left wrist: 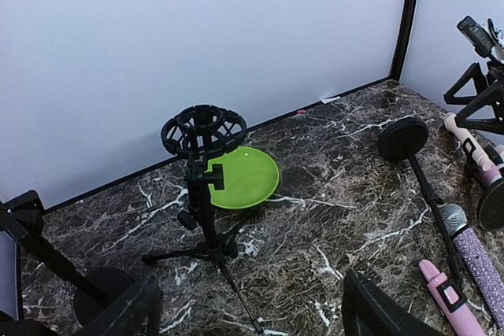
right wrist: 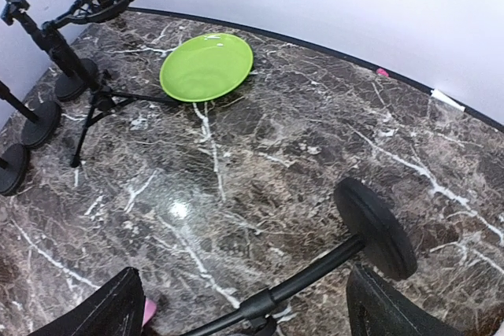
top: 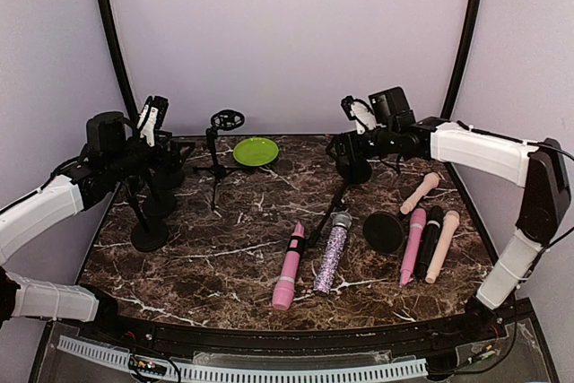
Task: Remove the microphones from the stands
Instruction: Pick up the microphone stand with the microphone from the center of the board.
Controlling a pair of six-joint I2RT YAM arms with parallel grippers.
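Note:
A black stand lies tipped over on the marble table, its round base [top: 352,170] at the back and its pole [right wrist: 315,273] running toward the front. At the pole's end a black clip holds a pink microphone [top: 287,271], also in the left wrist view [left wrist: 450,298]. A glittery microphone [top: 331,253] lies loose beside it. My right gripper [top: 360,116] hangs open above the fallen stand's base end, and in its wrist view [right wrist: 252,316] the pole crosses between its fingers without touching them. My left gripper [top: 150,121] is open and empty at the far left [left wrist: 252,320].
A tripod stand with an empty ring mount [top: 226,120] stands by a green plate [top: 256,151]. Three round-based stands [top: 149,236] crowd the left side. At the right lie a loose round base [top: 386,232] and pink [top: 413,244], black [top: 429,241] and beige [top: 443,246] microphones.

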